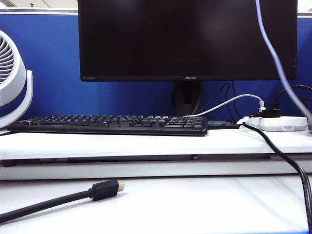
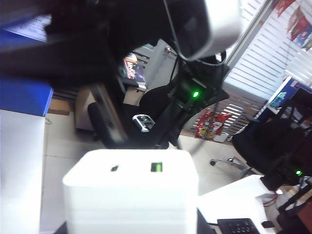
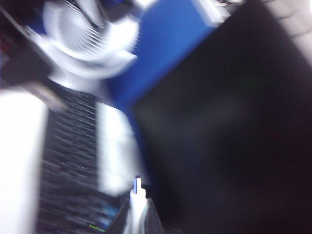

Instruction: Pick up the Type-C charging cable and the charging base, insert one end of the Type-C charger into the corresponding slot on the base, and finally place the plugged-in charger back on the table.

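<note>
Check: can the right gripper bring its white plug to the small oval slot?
Probably yes: the slot on the left gripper's white charger block sits uncovered, but the right gripper's plug points at the monitor.

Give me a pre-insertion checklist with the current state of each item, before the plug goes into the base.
1. Charging base held in the left claw: ok; it fills the left wrist view, raised off the floor, though the fingers are hidden.
2. Slot exposed: ok; the dark oval opening shows beside the green-tongued port.
3. Type-C charging cable lifted: ok; it hangs blurred across the exterior view.
4. Plug held in the right claw: ok; the tip sticks out of the shut claw.
5. Plug lined up with the slot: cannot tell; no view shows both.
6. Right wrist steady: not ok; its view is motion-blurred.
</note>
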Tool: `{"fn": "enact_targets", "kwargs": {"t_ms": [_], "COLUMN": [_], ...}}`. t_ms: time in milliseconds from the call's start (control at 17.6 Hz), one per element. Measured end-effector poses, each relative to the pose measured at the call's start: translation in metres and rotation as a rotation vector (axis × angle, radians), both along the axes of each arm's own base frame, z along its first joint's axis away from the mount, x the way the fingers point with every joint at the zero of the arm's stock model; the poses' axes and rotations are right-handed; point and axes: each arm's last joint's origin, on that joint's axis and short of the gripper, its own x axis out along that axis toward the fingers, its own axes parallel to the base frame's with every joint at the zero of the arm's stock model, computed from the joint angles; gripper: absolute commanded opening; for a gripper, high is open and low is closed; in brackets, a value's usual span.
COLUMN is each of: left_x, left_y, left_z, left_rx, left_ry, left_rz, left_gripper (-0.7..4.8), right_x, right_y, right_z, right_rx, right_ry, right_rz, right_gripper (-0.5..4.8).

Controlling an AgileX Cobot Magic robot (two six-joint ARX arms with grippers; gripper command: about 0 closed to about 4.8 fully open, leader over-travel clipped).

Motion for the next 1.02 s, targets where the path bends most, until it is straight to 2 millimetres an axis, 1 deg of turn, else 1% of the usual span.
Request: {"fn": "enact_targets", "kwargs": {"t_ms": [57, 171, 285, 455, 512, 626, 740, 911, 1025], "left_x": [0.0, -0.002, -0.002, -0.003, -0.002, -0.002, -0.001, 0.001, 0.002], "left_y": [0.0, 0.0, 0.001, 0.001, 0.001, 0.001, 0.001, 0.001, 0.001], "left_z": [0.0, 0.001, 0.001, 0.001, 0.001, 0.001, 0.004, 0.012, 0.016], "left_rx": [-0.004, -0.006, -0.008, -0.018, -0.018, -0.013, -0.002, -0.005, -0.018], "left_ry": [0.008, 0.031, 0.032, 0.038, 0.037, 0.05, 0.079, 0.094, 0.076], "left_rz": [-0.018, -0.054, -0.059, -0.094, -0.092, -0.092, -0.089, -0.081, -0.077], "left_gripper": [-0.05, -0.05, -0.05, -0.05, -0.05, -0.05, -0.05, -0.05, -0.05], "right_x": [-0.004, -0.013, -0.019, -0.029, -0.033, -0.036, -0.038, -0.042, -0.046], "right_y": [0.0, 0.005, 0.011, 0.02, 0.023, 0.025, 0.022, 0.016, 0.012], "right_z": [0.003, 0.005, 0.007, 0.007, 0.007, 0.011, 0.015, 0.018, 0.02], "right_rx": [-0.037, -0.128, -0.274, -0.415, -0.48, -0.515, -0.563, -0.61, -0.604], "right_ry": [-0.067, -0.179, -0.323, -0.464, -0.523, -0.594, -0.658, -0.715, -0.739], "right_rz": [-0.028, -0.052, -0.076, -0.025, -0.038, -0.072, -0.107, -0.108, -0.095], "right_gripper": [-0.08, -0.08, -0.08, -0.08, -0.08, -0.08, -0.08, -0.08, -0.08]}}
